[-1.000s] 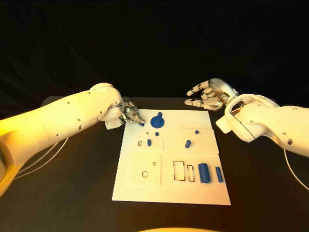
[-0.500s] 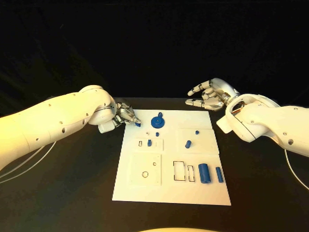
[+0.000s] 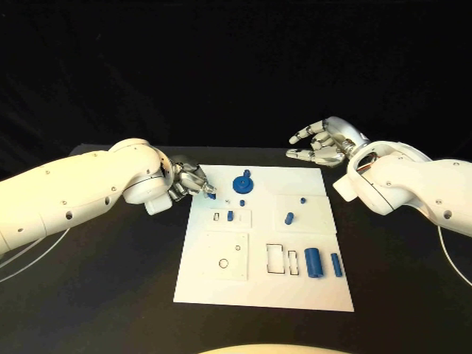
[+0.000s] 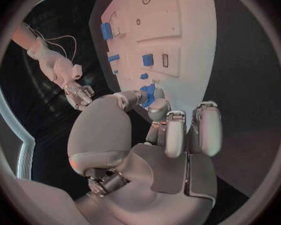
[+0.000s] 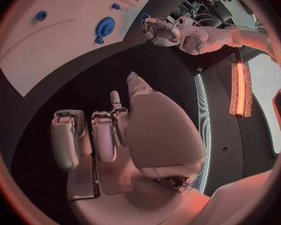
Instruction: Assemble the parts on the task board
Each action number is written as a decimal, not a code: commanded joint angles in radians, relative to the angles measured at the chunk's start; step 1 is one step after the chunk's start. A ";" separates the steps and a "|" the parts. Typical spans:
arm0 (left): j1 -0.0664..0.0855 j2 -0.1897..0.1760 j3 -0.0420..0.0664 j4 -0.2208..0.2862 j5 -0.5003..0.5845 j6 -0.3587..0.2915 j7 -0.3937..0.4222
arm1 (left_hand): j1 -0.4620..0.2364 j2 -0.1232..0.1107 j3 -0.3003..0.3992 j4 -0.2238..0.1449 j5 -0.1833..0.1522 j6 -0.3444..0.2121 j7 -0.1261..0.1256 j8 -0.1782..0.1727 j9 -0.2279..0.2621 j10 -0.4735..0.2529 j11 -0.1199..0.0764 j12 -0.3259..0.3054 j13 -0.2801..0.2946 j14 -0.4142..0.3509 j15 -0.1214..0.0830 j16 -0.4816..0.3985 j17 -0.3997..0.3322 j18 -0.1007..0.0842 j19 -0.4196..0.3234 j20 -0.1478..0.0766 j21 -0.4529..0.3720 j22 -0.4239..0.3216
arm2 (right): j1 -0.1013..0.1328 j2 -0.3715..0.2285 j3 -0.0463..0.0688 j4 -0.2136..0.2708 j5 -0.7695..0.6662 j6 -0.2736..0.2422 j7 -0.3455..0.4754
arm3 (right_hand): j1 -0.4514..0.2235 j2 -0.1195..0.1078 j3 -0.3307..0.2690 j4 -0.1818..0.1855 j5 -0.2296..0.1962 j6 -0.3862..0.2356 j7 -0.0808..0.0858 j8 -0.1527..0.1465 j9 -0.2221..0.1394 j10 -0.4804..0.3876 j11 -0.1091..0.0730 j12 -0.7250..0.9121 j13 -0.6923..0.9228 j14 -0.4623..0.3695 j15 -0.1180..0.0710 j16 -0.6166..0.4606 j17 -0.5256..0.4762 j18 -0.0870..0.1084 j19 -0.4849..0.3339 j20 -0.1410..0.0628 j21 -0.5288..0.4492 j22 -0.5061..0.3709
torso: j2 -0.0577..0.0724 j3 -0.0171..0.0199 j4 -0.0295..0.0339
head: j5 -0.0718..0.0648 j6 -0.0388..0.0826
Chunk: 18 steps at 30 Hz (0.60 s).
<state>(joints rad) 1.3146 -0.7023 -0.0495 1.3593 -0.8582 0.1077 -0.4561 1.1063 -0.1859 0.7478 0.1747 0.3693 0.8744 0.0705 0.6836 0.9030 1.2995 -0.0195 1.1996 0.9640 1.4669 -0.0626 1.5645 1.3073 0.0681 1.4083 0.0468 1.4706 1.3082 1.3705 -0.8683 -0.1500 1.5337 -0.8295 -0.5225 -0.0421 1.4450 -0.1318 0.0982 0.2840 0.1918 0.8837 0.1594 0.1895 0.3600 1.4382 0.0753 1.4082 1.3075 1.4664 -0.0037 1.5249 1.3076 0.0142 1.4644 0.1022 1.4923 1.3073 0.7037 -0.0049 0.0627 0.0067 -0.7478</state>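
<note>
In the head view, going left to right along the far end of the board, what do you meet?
left hand, pinching a small blue part → round blue part on the task board → right hand

The left hand [image 3: 189,181] now sits a little higher and farther from the table's far edge than a second ago, its arm swung so the forearm lies flatter across the table. The small blue part [image 3: 211,196] pinched at its fingertips [image 4: 152,96] has travelled with it and now hangs over the left rim of the task board [image 3: 264,295], just beside the round blue part [image 3: 243,184] standing there.
</note>
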 commanded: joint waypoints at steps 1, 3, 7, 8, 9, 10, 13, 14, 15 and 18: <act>-0.010 -0.013 -0.002 0.039 -0.070 -0.080 -0.005 | -0.012 -0.003 0.182 -0.191 0.007 0.020 -0.014 0.004 -0.002 0.010 0.001 0.006 0.004 0.104 -0.010 0.006 0.263 -0.015 0.006 -0.005 0.005 0.039 | -0.001 -0.001 0.000 0.002 -0.007 0.012 0.007 | 0.002 0.006 0.002 0.002 0.002 -0.007 0.000 0.007 -0.001 -0.002 -0.002 -0.002 0.115 0.078 0.002 -0.006 0.161 0.006 0.069 0.000 -0.002 0.212 | -0.001 0.0000 0.0017 | 0.002 -0.003; -0.016 -0.020 -0.006 0.059 -0.094 -0.091 -0.007 | -0.013 -0.004 0.182 -0.192 0.009 0.021 -0.015 0.005 -0.002 0.011 0.000 0.007 0.006 0.104 -0.010 0.006 0.262 -0.015 0.007 -0.005 0.006 0.040 | -0.001 -0.002 0.000 0.002 -0.007 0.012 0.007 | 0.002 0.006 0.002 0.002 0.002 -0.007 0.000 0.007 -0.001 -0.002 -0.002 -0.002 0.115 0.078 0.002 -0.006 0.161 0.006 0.069 0.000 -0.002 0.212 | -0.001 -0.0006 0.0022 | 0.003 -0.004; -0.030 -0.025 -0.016 0.089 -0.133 -0.106 -0.014 | -0.013 -0.004 0.182 -0.192 0.010 0.021 -0.015 0.005 -0.002 0.012 0.000 0.008 0.007 0.103 -0.010 0.006 0.262 -0.015 0.007 -0.005 0.006 0.040 | -0.001 -0.002 -0.001 0.002 -0.006 0.013 0.008 | 0.002 0.005 0.002 0.002 0.004 -0.007 -0.001 0.007 -0.001 -0.003 -0.002 -0.003 0.114 0.078 0.002 -0.007 0.159 0.006 0.069 0.000 -0.002 0.211 | 0.001 -0.0015 -0.0004 | 0.007 -0.005; -0.033 -0.026 -0.018 0.094 -0.142 -0.107 -0.016 | -0.014 -0.004 0.182 -0.193 0.011 0.022 -0.015 0.005 -0.002 0.013 0.000 0.009 0.008 0.103 -0.010 0.005 0.262 -0.015 0.007 -0.005 0.006 0.041 | -0.002 -0.002 -0.001 0.002 -0.006 0.013 0.008 | 0.002 0.005 0.002 0.002 0.004 -0.007 -0.001 0.007 -0.001 -0.003 -0.002 -0.003 0.114 0.078 0.002 -0.007 0.159 0.006 0.069 0.000 -0.002 0.211 | 0.000 -0.0017 -0.0002 | 0.007 -0.006; -0.036 -0.026 -0.020 0.098 -0.147 -0.107 -0.017 | -0.014 -0.004 0.182 -0.193 0.011 0.022 -0.015 0.005 -0.002 0.013 0.000 0.009 0.008 0.103 -0.010 0.005 0.262 -0.015 0.007 -0.005 0.006 0.041 | -0.002 -0.001 -0.001 0.002 -0.006 0.013 0.008 | 0.002 0.005 0.002 0.002 0.004 -0.007 -0.001 0.007 -0.001 -0.003 -0.002 -0.003 0.114 0.078 0.002 -0.007 0.159 0.006 0.069 0.000 -0.002 0.211 | 0.001 -0.0013 -0.0011 | 0.007 -0.006; -0.039 -0.026 -0.021 0.101 -0.152 -0.107 -0.019 | -0.014 -0.004 0.182 -0.193 0.011 0.022 -0.015 0.005 -0.002 0.013 0.000 0.009 0.008 0.103 -0.010 0.005 0.262 -0.015 0.007 -0.005 0.006 0.041 | -0.002 -0.001 -0.001 0.003 -0.006 0.014 0.008 | 0.002 0.005 0.002 0.002 0.004 -0.007 -0.001 0.007 -0.001 -0.003 -0.002 -0.003 0.114 0.078 0.002 -0.007 0.159 0.006 0.069 0.000 -0.002 0.211 | 0.001 -0.0008 -0.0016 | 0.008 -0.007; -0.048 -0.024 -0.024 0.108 -0.171 -0.107 -0.023 | -0.014 -0.004 0.182 -0.193 0.012 0.023 -0.015 0.005 -0.002 0.014 0.000 0.009 0.009 0.103 -0.010 0.005 0.262 -0.015 0.008 -0.005 0.006 0.041 | -0.003 -0.001 -0.001 0.003 -0.006 0.014 0.009 | 0.002 0.005 0.002 0.002 0.004 -0.007 -0.001 0.007 -0.001 -0.003 -0.002 -0.003 0.114 0.078 0.002 -0.007 0.159 0.006 0.069 0.000 -0.002 0.211 | 0.002 -0.0007 -0.0024 | 0.008 -0.007; -0.049 -0.024 -0.025 0.109 -0.174 -0.107 -0.024 | -0.014 -0.004 0.182 -0.193 0.012 0.023 -0.015 0.005 -0.002 0.015 -0.001 0.010 0.010 0.103 -0.011 0.005 0.262 -0.015 0.008 -0.006 0.006 0.042 | -0.003 -0.001 -0.001 0.003 -0.006 0.014 0.009 | 0.002 0.005 0.002 0.002 0.004 -0.007 -0.001 0.007 -0.001 -0.003 -0.002 -0.003 0.114 0.078 0.002 -0.007 0.159 0.006 0.069 0.000 -0.002 0.211 | 0.002 -0.0003 -0.0023 | 0.008 -0.007; -0.050 -0.024 -0.025 0.109 -0.176 -0.107 -0.024 | -0.014 -0.004 0.182 -0.193 0.012 0.023 -0.015 0.005 -0.002 0.015 -0.001 0.010 0.010 0.103 -0.011 0.005 0.262 -0.015 0.008 -0.006 0.006 0.042 | -0.003 -0.001 -0.001 0.003 -0.006 0.014 0.009 | 0.002 0.005 0.002 0.002 0.004 -0.007 -0.001 0.007 -0.001 -0.003 -0.002 -0.003 0.114 0.078 0.002 -0.007 0.159 0.006 0.069 0.000 -0.002 0.211 | 0.002 -0.0008 -0.0024 | 0.007 -0.007; -0.055 -0.021 -0.026 0.111 -0.194 -0.103 -0.027 | -0.015 -0.005 0.183 -0.194 0.014 0.024 -0.016 0.005 -0.002 0.016 -0.001 0.011 0.011 0.103 -0.011 0.005 0.262 -0.015 0.009 -0.006 0.007 0.042 | -0.003 -0.001 -0.001 0.003 -0.006 0.015 0.009 | 0.002 0.005 0.002 0.002 0.004 -0.007 -0.001 0.007 -0.001 -0.003 -0.002 -0.003 0.114 0.078 0.002 -0.007 0.159 0.006 0.069 0.000 -0.002 0.211 | 0.002 -0.0003 -0.0020 | 0.008 -0.009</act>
<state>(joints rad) 1.2610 -0.7263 -0.0760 1.4659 -1.0033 0.0169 -0.4750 1.0981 -0.1940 0.7452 0.1719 0.3788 0.8798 0.0669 0.6874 0.9014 1.3065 -0.0193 1.2034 0.9741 1.4633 -0.0660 1.5644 1.3073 0.0681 1.4118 0.0431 1.4706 1.3080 1.3680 -0.8696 -0.1512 1.5347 -0.8292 -0.5213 -0.0418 1.4450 -0.1318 0.0982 0.2840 0.1918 0.8837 0.1594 0.1933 0.3600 1.4382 0.0753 1.4082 1.3075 1.4663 -0.0037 1.5249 1.3075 0.0142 1.4644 0.1022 1.4923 1.3081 0.7052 -0.0057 0.0609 0.0141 -0.7554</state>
